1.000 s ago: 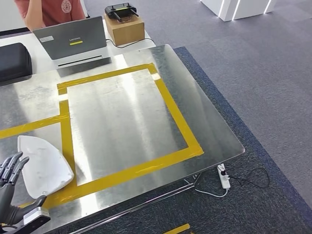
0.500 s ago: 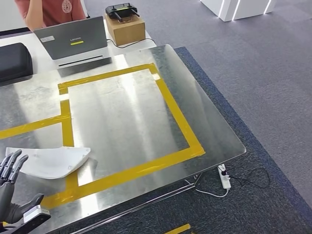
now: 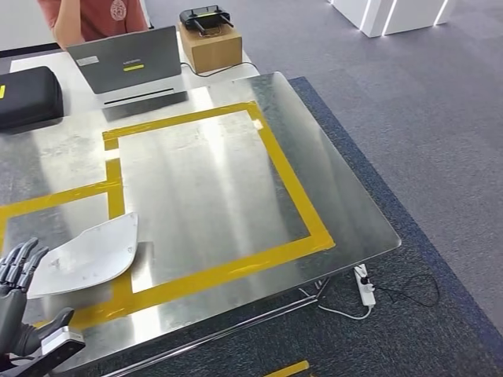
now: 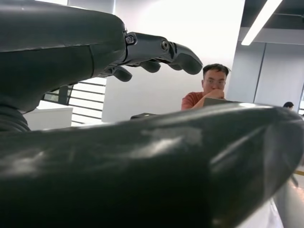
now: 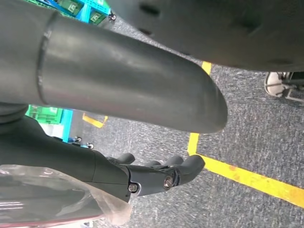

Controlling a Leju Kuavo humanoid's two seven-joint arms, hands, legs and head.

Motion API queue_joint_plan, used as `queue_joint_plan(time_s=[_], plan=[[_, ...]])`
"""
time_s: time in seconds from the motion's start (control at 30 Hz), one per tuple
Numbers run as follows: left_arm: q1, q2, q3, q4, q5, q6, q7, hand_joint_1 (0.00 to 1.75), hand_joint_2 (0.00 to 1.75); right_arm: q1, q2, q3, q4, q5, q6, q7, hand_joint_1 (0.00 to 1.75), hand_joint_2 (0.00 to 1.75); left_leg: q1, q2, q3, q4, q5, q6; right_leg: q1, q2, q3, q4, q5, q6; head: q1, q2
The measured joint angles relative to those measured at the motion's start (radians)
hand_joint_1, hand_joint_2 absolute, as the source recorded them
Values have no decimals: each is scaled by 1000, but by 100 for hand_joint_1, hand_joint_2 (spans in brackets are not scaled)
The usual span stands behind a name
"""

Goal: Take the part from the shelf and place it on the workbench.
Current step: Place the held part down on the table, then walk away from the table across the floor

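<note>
The white curved part [image 3: 89, 255] lies flat on the steel workbench [image 3: 207, 181] at its near left, across the yellow tape line. My left hand [image 3: 18, 302] is just beside the part's near-left end, fingers spread and holding nothing. In the left wrist view its fingers [image 4: 157, 52] stretch out in the air above the thumb. My right hand [image 5: 157, 173] hangs over the grey carpet with its fingers extended and nothing in them.
A yellow tape rectangle [image 3: 291, 196] marks the bench top. At the far side stand a laptop [image 3: 127, 59], a black case [image 3: 30, 94] and a cardboard box [image 3: 211, 43], with a person [image 3: 100, 12] behind. A power strip [image 3: 363, 284] lies on the floor at the right.
The part has turned on the bench, its right end swinging toward the far side, and my left hand has stayed open beside it. The camera has shifted slightly.
</note>
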Motion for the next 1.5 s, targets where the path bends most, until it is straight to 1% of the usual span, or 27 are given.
queue_joint_plan(time_s=[0.07,0.17,0.2,0.27,0.33,0.37,0.4,0.43,0.5,0.57,0.63,0.7,0.77,0.83,0.87,0.9,0.93,1.0,1.03,1.1,1.17,1.2,1.23,1.3,1.37,1.43,1.5], plan=[[-3,-5,-4,0,0,-2,3,0,0,-1,0,-3,0,0,0,2,0,0,-1,-7,-7,3,12,-17,2,6,84,-142,65,-9,0,0],[-5,-7,-8,-1,0,-2,8,0,0,-1,0,-6,0,0,-1,6,0,0,1,-10,-16,9,15,-38,3,4,76,-159,75,-26,0,0],[-5,-7,-9,-1,0,-2,11,0,0,0,0,-7,0,0,-1,9,0,0,3,-10,-24,26,-5,-44,2,0,71,-160,82,-35,0,0],[-5,-8,-13,-1,3,-6,14,0,0,0,0,-11,0,0,-1,15,0,0,7,-8,-53,114,-86,-54,2,-7,57,-162,97,-49,-1,0],[-6,-10,-17,-1,8,-12,15,0,0,-1,0,-16,0,-2,0,26,0,0,10,-7,-81,237,-163,-61,5,-13,37,-159,113,-53,-1,0],[-7,-12,-20,-1,11,-15,15,0,0,0,0,-18,0,-3,1,31,0,0,12,-7,-78,268,-175,-63,7,-15,26,-157,119,-53,-1,0],[-7,-13,-22,-1,12,-16,15,0,0,0,0,-19,0,-3,2,34,0,0,13,-7,-58,262,-168,-64,7,-17,14,-153,126,-52,-1,0],[-8,-14,-23,-1,13,-16,15,0,0,-1,0,-20,0,-4,2,36,0,0,13,-6,-20,215,-145,-63,8,-18,4,-149,131,-51,-1,0],[-11,-14,-25,-1,14,-16,15,0,0,-2,0,-21,0,-4,2,37,0,0,11,-4,76,69,-107,-57,8,-19,-13,-141,140,-45,-1,0],[-15,-14,-26,-1,15,-16,15,0,0,-3,0,-22,0,-4,2,37,0,0,6,-3,121,-12,-95,-47,9,-20,-21,-138,151,-34,0,0],[-17,-14,-26,-1,16,-16,15,0,0,-3,0,-22,0,-4,2,37,0,0,2,-4,114,-18,-86,-35,9,-20,-24,-141,164,-21,1,0],[-19,-15,-27,-1,17,-16,15,0,0,-2,0,-23,0,-4,3,38,0,0,5,-1,101,-25,-70,-19,8,-15,-35,-128,148,-10,1,0],[-22,-17,-28,-1,18,-17,16,0,0,-2,0,-23,0,-4,3,40,0,0,9,2,80,-29,-50,-4,8,-7,-66,-47,65,-3,2,0],[-23,-19,-30,-1,19,-17,16,0,0,-2,0,-24,0,-4,3,44,0,0,9,2,53,-28,-29,1,8,-4,-100,84,-23,1,2,0],[-23,-20,-31,-1,20,-17,16,0,0,-2,0,-24,0,-4,3,46,0,0,8,2,39,-27,-19,1,8,-4,-103,128,-37,2,2,0],[-23,-21,-32,-1,20,-17,16,0,0,-2,0,-24,0,-4,3,47,0,0,8,2,25,-25,-10,-1,8,-4,-91,140,-28,2,2,0],[-23,-22,-33,-1,21,-17,17,0,0,-2,0,-25,0,-4,3,47,0,0,7,2,13,-24,-1,-3,8,-4,-59,112,-1,1,3,0],[-23,-24,-34,-1,21,-16,18,0,0,-3,0,-25,0,-2,2,47,0,0,6,1,-6,-18,13,-10,9,-2,48,-31,48,-5,6,0],[-23,-24,-34,-1,21,-16,19,0,0,-5,0,-25,-1,-2,2,47,0,0,5,1,-14,-14,20,-15,9,0,99,-108,54,-8,10,0],[-24,-24,-34,-1,22,-16,21,0,0,-7,0,-26,-1,0,2,45,0,0,3,2,-26,-10,36,-26,12,3,144,-189,45,-15,15,0],[-23,-24,-34,-1,25,-15,23,0,0,-5,1,-27,-1,2,0,45,0,0,5,1,-32,-10,48,-37,12,0,130,-195,53,-27,17,0],[-21,-24,-34,-1,27,-15,25,0,0,-4,2,-28,-1,4,-1,45,0,0,6,0,-37,-2,34,-43,11,-3,120,-195,61,-35,16,0],[-19,-23,-34,-1,28,-15,27,0,0,-3,2,-28,-1,6,-2,46,0,0,8,0,-45,23,3,-48,10,-7,111,-196,70,-44,15,0],[-14,-23,-33,-1,30,-14,31,0,0,-2,2,-29,-1,9,-4,47,0,0,11,0,-71,129,-97,-57,10,-13,93,-194,86,-56,11,0],[-8,-24,-33,-1,31,-14,33,0,0,-2,3,-29,-1,12,-4,47,0,0,12,0,-87,252,-159,-63,13,-18,71,-186,103,-58,10,0],[-1,-25,-32,-1,33,-13,36,0,0,-2,3,-29,-1,15,-5,47,0,0,13,0,-56,270,-136,-63,16,-20,41,-171,117,-57,10,0],[4,-26,-28,-2,35,-13,41,0,0,-2,3,-29,-1,18,-6,47,0,0,13,0,29,156,-89,-57,17,-21,11,-155,127,-53,10,0]])
